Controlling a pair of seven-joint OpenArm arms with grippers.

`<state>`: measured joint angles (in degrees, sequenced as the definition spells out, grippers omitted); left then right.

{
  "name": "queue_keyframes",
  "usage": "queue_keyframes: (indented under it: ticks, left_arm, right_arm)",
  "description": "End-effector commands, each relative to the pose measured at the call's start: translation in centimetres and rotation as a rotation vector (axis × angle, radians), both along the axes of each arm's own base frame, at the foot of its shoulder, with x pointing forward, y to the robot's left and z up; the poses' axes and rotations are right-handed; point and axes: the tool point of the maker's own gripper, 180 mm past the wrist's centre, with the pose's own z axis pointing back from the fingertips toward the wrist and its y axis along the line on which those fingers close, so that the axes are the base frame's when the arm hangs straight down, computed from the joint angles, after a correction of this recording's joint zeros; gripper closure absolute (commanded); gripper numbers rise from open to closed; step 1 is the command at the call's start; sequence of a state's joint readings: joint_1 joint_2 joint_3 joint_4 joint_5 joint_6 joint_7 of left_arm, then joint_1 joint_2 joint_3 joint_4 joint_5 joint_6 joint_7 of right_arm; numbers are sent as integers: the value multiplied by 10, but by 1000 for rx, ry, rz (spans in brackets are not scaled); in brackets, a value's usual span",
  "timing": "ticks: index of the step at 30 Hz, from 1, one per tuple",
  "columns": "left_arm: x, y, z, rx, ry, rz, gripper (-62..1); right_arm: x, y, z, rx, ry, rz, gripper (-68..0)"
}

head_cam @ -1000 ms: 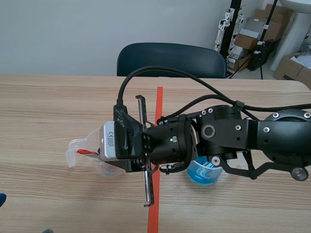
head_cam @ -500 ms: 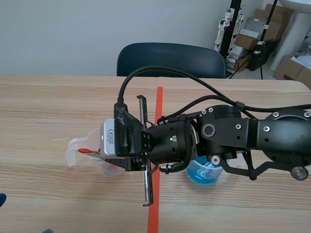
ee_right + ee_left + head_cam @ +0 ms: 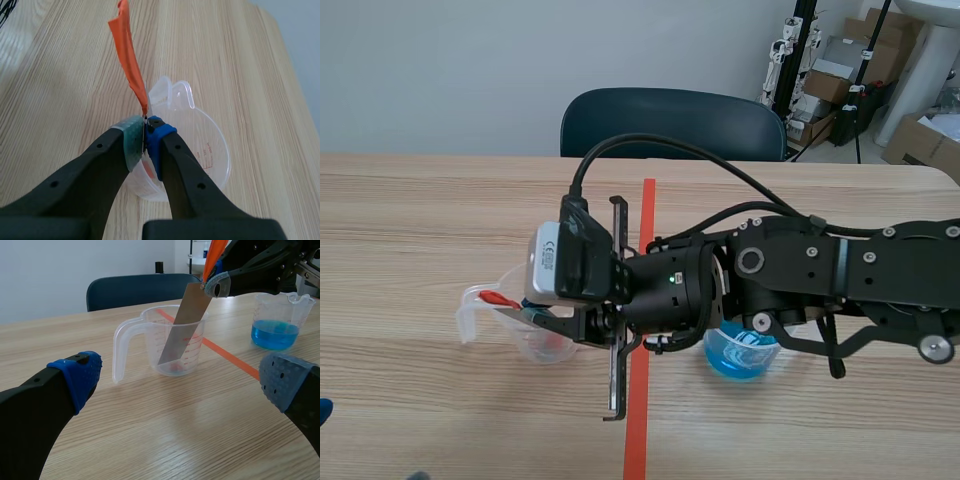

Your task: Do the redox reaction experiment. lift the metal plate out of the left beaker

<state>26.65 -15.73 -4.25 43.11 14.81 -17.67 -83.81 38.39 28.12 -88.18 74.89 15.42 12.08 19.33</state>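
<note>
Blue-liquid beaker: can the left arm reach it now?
Probably, coming in low: bare table lies between the open left end effector and the blue-liquid beaker, though the right arm hangs over it.

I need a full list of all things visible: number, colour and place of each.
table: 1, light wood
tape line: 1, orange-red, on the table
clear beaker: 1, transparent, left of the tape line
plate: 1, grey metal, tilted in the clear beaker
tag: 1, orange, on the plate's top
blue beaker: 1, blue liquid, right of the line
chair: 1, dark, behind the table
boxes: several, brown, far right
right end effector: 1, black, shut on the plate
left end effector: 1, black, open, before the clear beaker
</note>
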Motion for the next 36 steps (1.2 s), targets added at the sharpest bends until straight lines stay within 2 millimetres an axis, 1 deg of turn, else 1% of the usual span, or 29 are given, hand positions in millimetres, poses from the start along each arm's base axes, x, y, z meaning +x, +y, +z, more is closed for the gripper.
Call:
queue_keyframes:
  ticks: [1, 13, 23, 31, 36]
  left_arm:
    - [3, 4, 6, 0, -25, 2, -623]
    - [2, 4, 6, 0, -24, 2, -623]
    - [2, 4, 5, 0, -24, 2, -623]
    - [2, 4, 5, 0, -24, 2, -623]
    - [3, 4, 5, 1, -22, 2, -623]
  right_arm:
    - [4, 2, 9, 18, 1, 2, -33]
    - [14, 3, 18, 38, 60, -29, -33]
    - [27, 4, 37, 84, 109, -53, -33]
    - [30, 5, 41, 109, 148, -74, -33]
    - [34, 6, 50, 126, 207, -72, -33]
